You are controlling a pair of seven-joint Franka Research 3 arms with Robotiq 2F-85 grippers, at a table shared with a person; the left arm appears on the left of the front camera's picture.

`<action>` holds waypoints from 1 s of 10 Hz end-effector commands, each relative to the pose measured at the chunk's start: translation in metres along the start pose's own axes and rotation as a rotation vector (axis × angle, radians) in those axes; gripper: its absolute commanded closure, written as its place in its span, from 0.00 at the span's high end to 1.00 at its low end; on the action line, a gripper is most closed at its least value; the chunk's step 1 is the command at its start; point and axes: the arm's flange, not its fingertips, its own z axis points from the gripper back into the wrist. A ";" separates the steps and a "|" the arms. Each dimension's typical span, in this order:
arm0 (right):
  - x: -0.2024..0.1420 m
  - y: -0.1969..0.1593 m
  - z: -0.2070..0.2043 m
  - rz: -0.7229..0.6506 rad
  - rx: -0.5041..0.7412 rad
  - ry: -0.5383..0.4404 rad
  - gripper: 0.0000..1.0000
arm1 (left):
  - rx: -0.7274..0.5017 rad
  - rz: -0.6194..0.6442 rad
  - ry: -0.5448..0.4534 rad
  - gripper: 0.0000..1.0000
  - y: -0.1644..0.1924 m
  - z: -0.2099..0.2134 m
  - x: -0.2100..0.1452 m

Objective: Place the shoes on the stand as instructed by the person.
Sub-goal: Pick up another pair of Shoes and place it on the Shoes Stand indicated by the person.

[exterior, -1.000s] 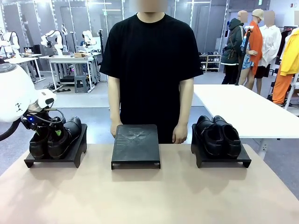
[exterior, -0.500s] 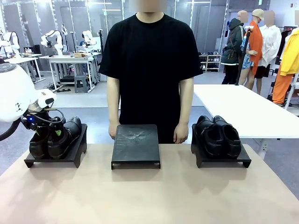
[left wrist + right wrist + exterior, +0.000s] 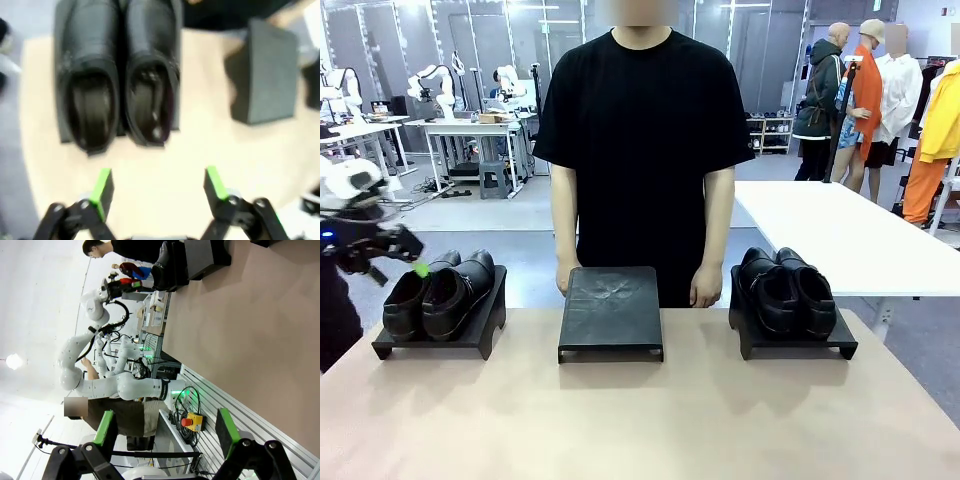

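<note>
Your left gripper [image 3: 157,187] hangs spread, empty; line up over the glossy black leather shoes [image 3: 120,70] heel openings, drop straight

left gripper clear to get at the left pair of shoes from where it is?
Probably yes. The left gripper is open and empty, just short of the left pair of shoes, whose openings face it. Only bare tabletop lies between them.

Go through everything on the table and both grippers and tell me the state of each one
Left pair of shoes: side by side on the left stand, not gripped.
Right pair of shoes: side by side on the right stand.
Middle stand: bare.
Left gripper: open, holding nothing.
Right gripper: open, holding nothing.
</note>
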 end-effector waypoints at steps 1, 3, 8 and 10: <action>-0.001 0.003 0.000 0.003 0.008 -0.001 1.00 | -0.159 -0.004 0.095 0.90 0.047 0.025 -0.038; -0.001 0.003 0.000 0.003 0.008 -0.001 1.00 | -0.426 0.023 0.078 0.90 0.100 0.040 -0.072; -0.001 0.003 0.000 0.003 0.008 -0.001 1.00 | -0.903 0.094 -0.044 0.90 0.201 0.011 -0.161; -0.001 0.003 0.000 0.003 0.008 -0.001 1.00 | -0.996 0.087 -0.083 0.90 0.218 0.004 -0.182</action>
